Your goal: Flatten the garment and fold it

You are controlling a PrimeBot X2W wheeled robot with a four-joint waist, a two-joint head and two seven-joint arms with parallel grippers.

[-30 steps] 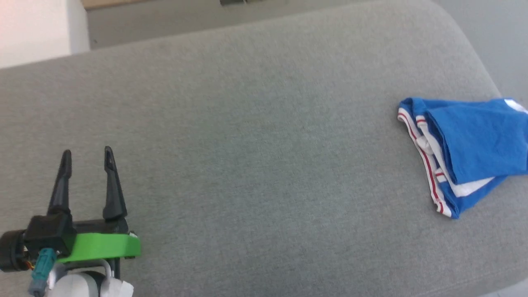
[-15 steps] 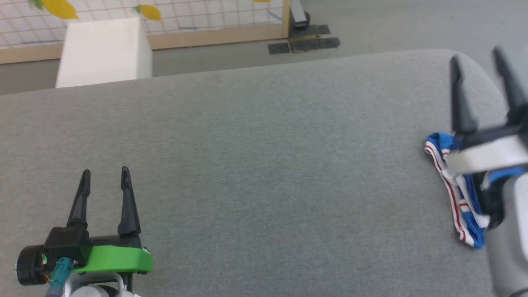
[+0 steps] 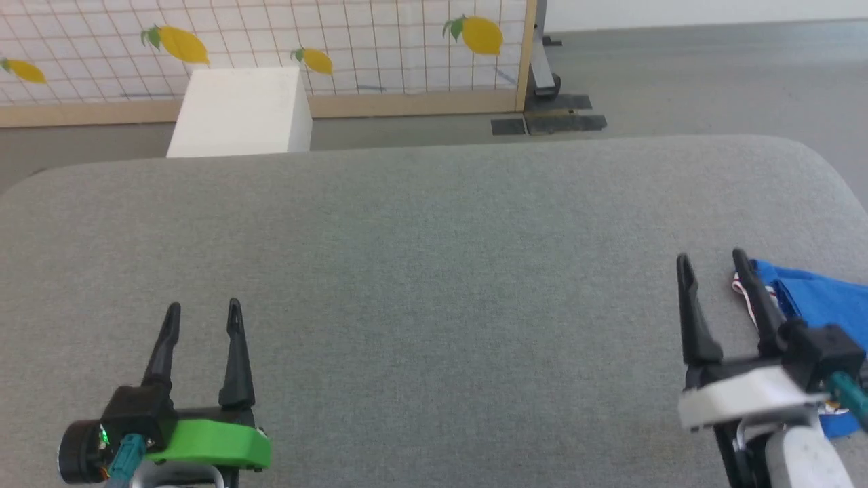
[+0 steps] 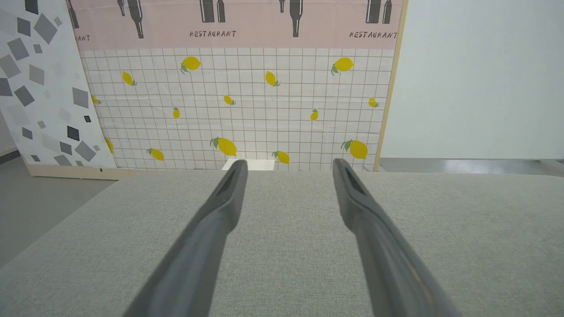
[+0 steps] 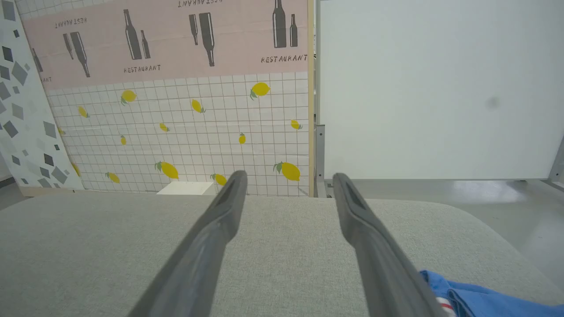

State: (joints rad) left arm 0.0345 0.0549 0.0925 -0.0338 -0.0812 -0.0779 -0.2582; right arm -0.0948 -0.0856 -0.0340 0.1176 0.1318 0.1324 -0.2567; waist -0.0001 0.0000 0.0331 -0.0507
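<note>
Garment (image 3: 827, 298) lies folded just beside right gripper (image 3: 711, 257), w/ jaws apart.

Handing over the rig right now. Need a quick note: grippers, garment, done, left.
Left gripper: open, empty, over the grey surface.
Right gripper: open, empty, beside the garment, not gripping it.
Garment: compact blue bundle at the surface's right edge, partly hidden by that gripper.
Done: cannot tell whether the bundle is a finished fold.
Left: if not, spread it flat, then fold.

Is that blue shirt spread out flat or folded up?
Not spread: the shirt lies folded in layers by the right gripper, partly hidden.
</note>
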